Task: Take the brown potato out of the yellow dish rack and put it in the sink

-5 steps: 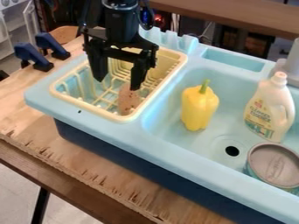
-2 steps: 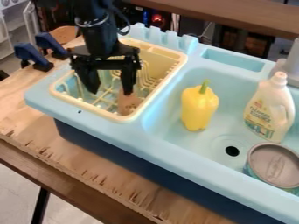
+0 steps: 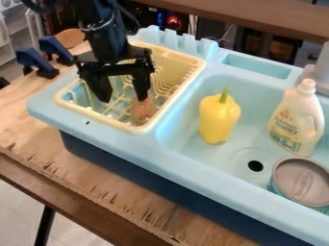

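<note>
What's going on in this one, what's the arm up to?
A robot arm has its gripper down over a pale yellow dish rack at one end of a light blue toy sink. The gripper's fingers are apart, one tip right by a brownish object in the rack; whether they touch is hard to tell. In the basin are a yellow pepper, a white bottle and a round tin.

Can (image 3: 302,180) partly beyond right edge
</note>
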